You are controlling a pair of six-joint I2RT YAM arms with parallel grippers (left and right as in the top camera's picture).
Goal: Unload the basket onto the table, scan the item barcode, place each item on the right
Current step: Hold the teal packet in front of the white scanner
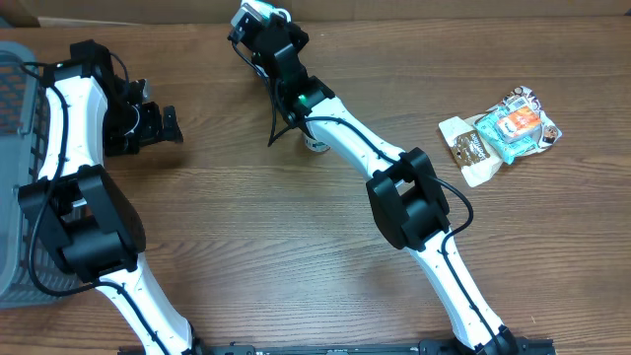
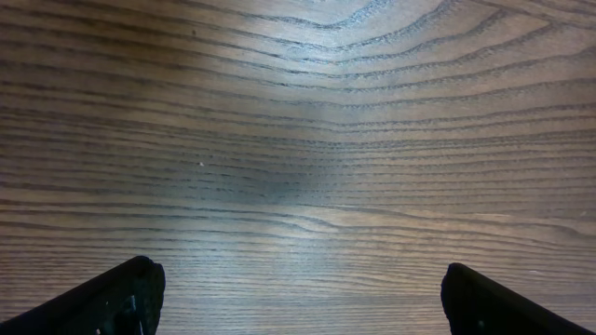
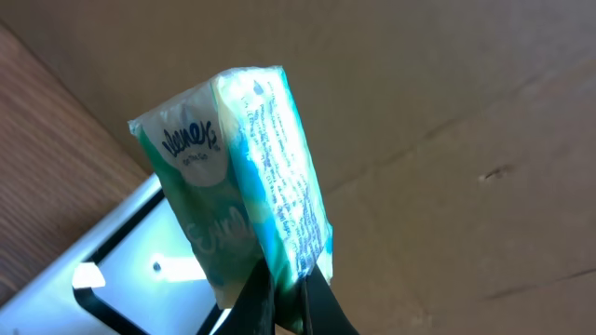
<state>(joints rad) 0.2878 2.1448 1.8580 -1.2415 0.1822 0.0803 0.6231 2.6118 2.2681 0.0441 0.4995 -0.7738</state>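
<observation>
A brown wood-grain table fills the scene, with a brown cardboard wall along its far edge. A grey plastic mesh basket sits at the left edge. Far right, a light-blue snack packet with orange print lies partly on a brown-and-white wrapper. Near the middle is a small white-and-green object, possibly a cup.

Basket at left edge of table, snack packets at right, tissue pack rear centre
</observation>
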